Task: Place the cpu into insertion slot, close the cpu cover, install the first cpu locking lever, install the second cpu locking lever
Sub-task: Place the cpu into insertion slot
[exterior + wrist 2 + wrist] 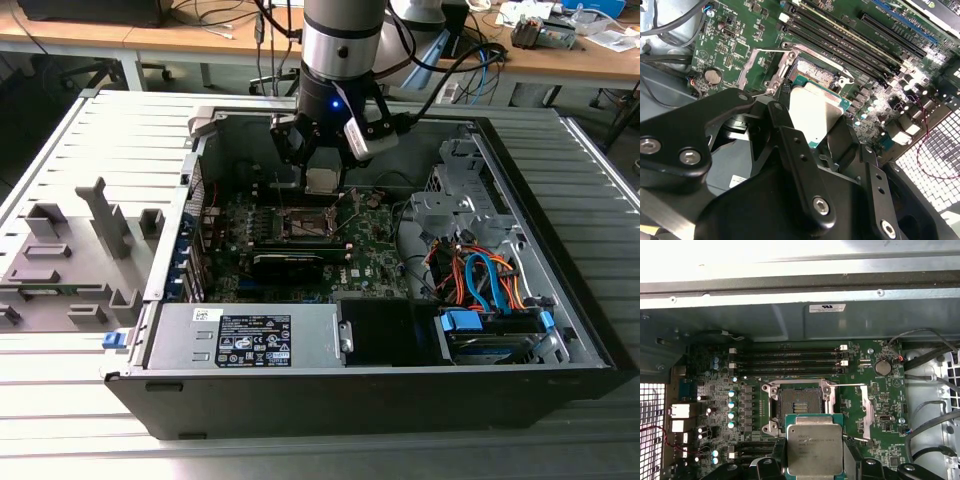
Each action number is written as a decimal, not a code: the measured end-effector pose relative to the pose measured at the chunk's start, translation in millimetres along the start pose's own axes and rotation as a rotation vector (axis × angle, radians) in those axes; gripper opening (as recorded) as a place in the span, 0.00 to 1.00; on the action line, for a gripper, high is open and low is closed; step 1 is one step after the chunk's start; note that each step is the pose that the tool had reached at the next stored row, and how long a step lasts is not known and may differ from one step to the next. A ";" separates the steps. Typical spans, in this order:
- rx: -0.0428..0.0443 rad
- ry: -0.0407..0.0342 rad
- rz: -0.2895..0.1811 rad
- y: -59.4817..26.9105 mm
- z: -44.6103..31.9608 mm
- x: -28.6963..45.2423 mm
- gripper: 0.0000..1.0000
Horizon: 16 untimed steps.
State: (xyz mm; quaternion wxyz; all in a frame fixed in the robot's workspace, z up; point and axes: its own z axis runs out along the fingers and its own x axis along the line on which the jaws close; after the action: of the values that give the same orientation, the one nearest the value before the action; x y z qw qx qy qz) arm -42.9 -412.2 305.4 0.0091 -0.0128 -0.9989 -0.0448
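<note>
cpu cut off by the picture's edge in the first wrist view, its sides covered by gripper fingers in the second wrist view, part of insertion slot hidden behind it there, arm cropped in the exterior view

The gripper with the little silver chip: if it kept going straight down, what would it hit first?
Probably the open insertion slot or its metal rim. The gripper points down at the motherboard, with the cpu leading. Depth is unclear, so alignment is uncertain.
</note>
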 end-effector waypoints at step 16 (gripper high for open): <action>0.0000 0.0000 0.000 -0.3 2.9 0.0 0.54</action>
State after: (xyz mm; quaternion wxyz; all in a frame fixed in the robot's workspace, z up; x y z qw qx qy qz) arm -42.9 -412.2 302.5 0.0091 -0.0128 -0.9989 -0.0448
